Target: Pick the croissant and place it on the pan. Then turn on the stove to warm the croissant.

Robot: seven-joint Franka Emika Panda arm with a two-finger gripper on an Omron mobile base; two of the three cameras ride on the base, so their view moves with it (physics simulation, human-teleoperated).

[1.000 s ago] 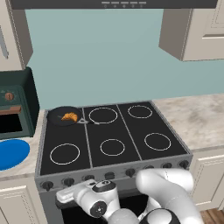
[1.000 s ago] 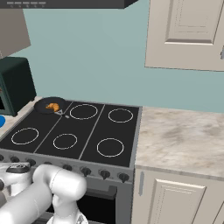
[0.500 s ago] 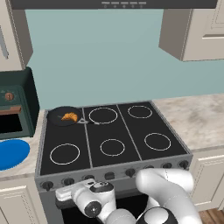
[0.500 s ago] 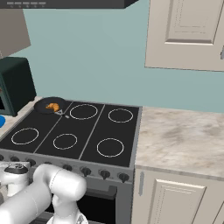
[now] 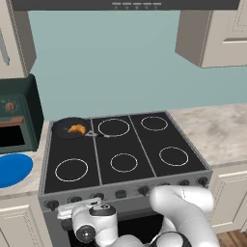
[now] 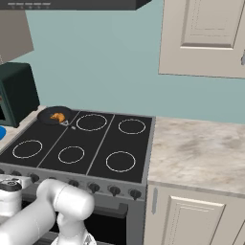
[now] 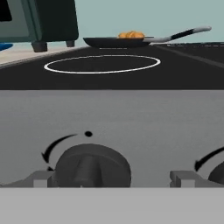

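Left base view gives us a blue plate [image 5: 12, 170] on the bench [image 5: 29, 181], then the stove [image 5: 123, 147]; its back-left ring carries the black pan [image 5: 69, 129] with the golden-orange, crescent croissant [image 5: 76, 128] inside. We see no readable writing. Low at the front panel, a dark knob [image 7: 92, 168] faces our claw [image 5: 82, 210]; we cannot tell how far it's open
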